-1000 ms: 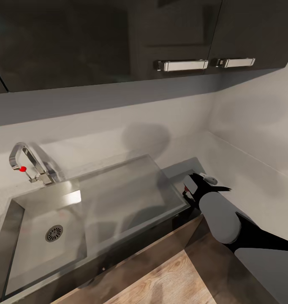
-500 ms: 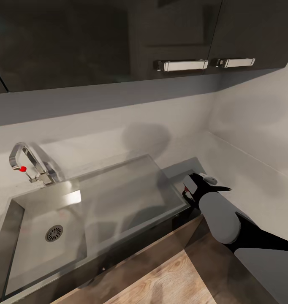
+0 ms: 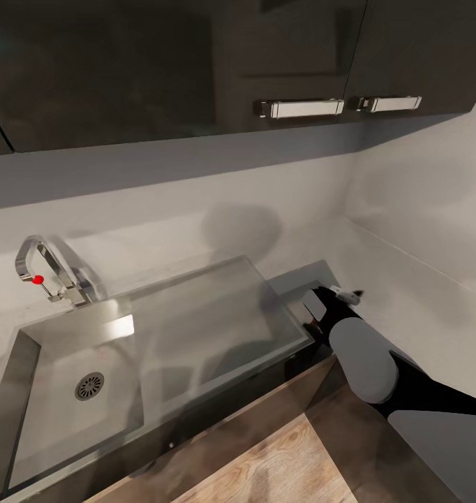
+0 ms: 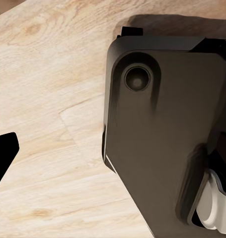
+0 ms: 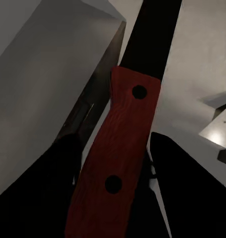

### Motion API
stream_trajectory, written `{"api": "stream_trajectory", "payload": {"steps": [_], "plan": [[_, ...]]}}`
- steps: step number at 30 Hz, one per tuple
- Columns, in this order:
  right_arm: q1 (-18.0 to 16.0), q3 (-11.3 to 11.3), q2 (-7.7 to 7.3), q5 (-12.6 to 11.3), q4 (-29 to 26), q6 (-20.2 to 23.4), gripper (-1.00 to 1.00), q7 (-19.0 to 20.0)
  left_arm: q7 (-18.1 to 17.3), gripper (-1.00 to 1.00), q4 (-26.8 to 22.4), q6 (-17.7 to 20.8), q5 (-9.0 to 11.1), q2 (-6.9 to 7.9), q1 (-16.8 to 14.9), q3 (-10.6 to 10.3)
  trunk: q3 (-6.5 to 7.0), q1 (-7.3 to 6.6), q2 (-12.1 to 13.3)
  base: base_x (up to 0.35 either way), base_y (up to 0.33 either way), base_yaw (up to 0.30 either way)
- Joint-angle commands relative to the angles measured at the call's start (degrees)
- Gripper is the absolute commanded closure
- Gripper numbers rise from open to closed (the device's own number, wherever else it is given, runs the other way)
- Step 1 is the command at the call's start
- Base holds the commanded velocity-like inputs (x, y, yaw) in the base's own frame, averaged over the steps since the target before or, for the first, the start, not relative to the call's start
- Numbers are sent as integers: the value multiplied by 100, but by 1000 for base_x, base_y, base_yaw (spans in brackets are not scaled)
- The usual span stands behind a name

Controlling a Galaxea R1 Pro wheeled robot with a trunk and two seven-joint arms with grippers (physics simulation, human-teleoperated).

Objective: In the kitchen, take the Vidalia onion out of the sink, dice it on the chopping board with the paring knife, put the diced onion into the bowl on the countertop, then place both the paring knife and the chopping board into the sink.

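**Desk:** Where is the paring knife (image 5: 123, 144) sitting right now?

**Photographer:** It is lying between the two dark fingers (image 5: 185, 183) of the right gripper (image 5: 117, 198) in the right wrist view; the red handle with its two dark rivets is running up the middle, and the dark blade is pointing away over a pale grey surface. The fingers are flanking the handle closely on both sides and appear to be clamping it.

**Desk:** And from the head camera?

**Photographer:** The right arm is reaching to the front edge of the countertop (image 3: 301, 279), just beside the right end of the sink (image 3: 196, 314); the gripper's tips are hiding behind the wrist there, and I cannot make out the knife. The basin with its round drain is lying at the left; the chrome faucet (image 3: 46, 269) with the red dot is standing behind it; the flat drainboard is stretching to the right.

**Desk:** The left gripper (image 4: 3, 156)?

**Photographer:** One black fingertip is showing above a wooden floor (image 4: 48, 99), beside the robot's dark base (image 4: 167, 134); I cannot tell how its jaws are standing.
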Motion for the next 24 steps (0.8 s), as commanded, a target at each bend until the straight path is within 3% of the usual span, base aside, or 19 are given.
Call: {"api": "stream_trajectory", "payload": {"steps": [1,24], "plan": [[-3,-68,5,-10,-4,32,100,-3,2,-100,14,-14,44,-2,-8,-48,-11,4,-9,0,0,0],[-3,-20,18,-4,-114,33,100,-9,-4,-100,12,-14,43,-3,-8,-48,-11,4,-9,0,0,0]]}}
